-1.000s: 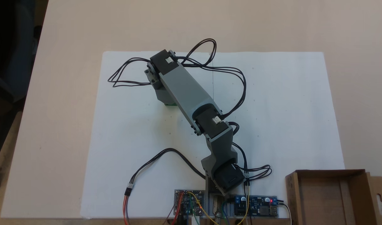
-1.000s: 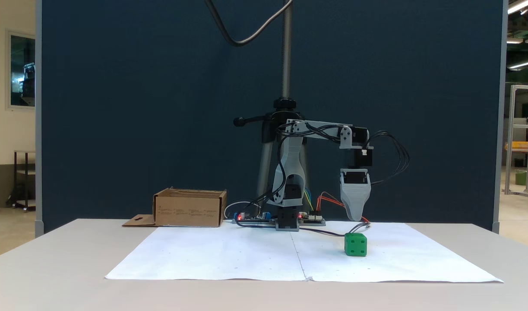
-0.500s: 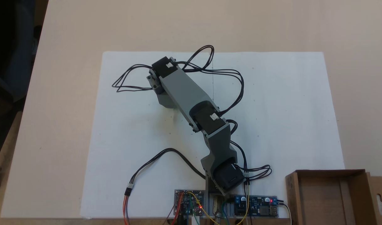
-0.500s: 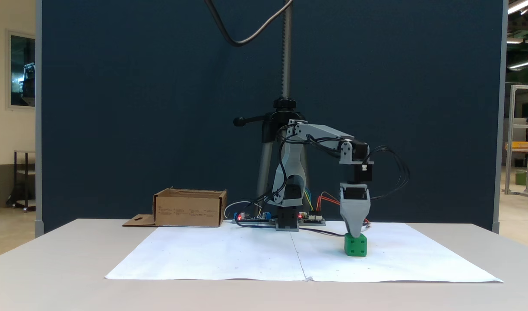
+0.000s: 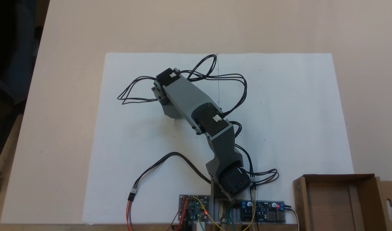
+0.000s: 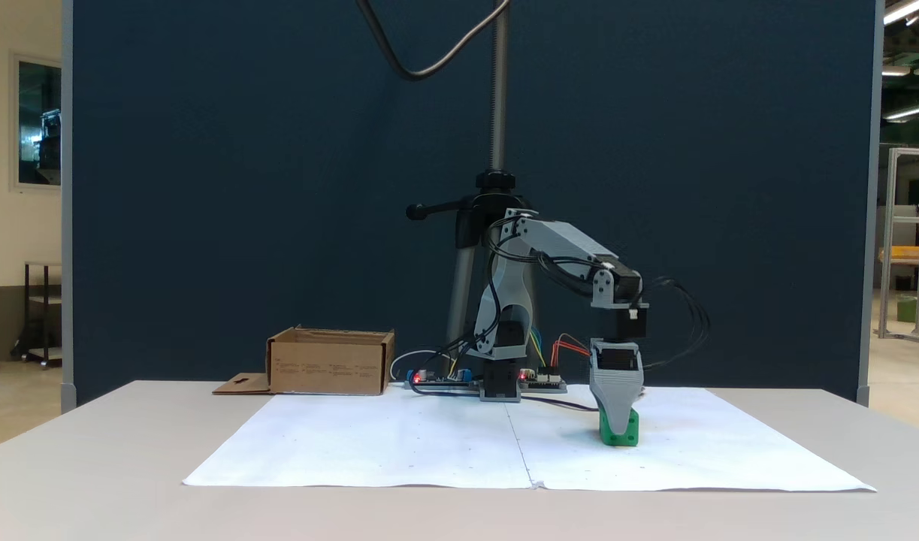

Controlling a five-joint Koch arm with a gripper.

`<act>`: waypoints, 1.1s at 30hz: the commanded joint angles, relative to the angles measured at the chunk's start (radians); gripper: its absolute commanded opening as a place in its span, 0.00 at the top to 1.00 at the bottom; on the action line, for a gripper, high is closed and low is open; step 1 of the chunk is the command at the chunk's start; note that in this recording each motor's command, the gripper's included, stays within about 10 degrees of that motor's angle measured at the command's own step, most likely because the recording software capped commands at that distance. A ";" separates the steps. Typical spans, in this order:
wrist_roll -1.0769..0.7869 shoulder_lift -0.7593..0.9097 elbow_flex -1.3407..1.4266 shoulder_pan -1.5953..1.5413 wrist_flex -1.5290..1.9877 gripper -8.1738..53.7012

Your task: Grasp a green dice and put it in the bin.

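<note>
Grasp step in hand: grey plastic hand (image 6: pixel 618 428) lowered over the small bright green cube-shaped dice (image 6: pixel 629 434), which sits on the white paper sheet (image 6: pixel 399 443) toward the tabletop (image 6: pixel 91 481) right edge; jaw state cannot be told. Next: close firmly, lift, carry to the brown cardboard box bin (image 6: pixel 330 362) at the far left corner

I count one green dice (image 6: pixel 626 434), one cardboard bin (image 5: pixel 340 202) at lower right, one white paper sheet (image 5: pixel 292 112), two circuit boards (image 5: pixel 263 211) along the bottom edge.
</note>
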 commanded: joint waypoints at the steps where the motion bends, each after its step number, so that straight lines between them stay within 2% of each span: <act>1: 0.081 0.017 -0.020 -0.009 -0.005 0.19; 29: 0.077 -0.034 -0.021 0.025 -0.103 0.20; 33: 0.067 -0.044 -0.021 0.025 -0.121 0.25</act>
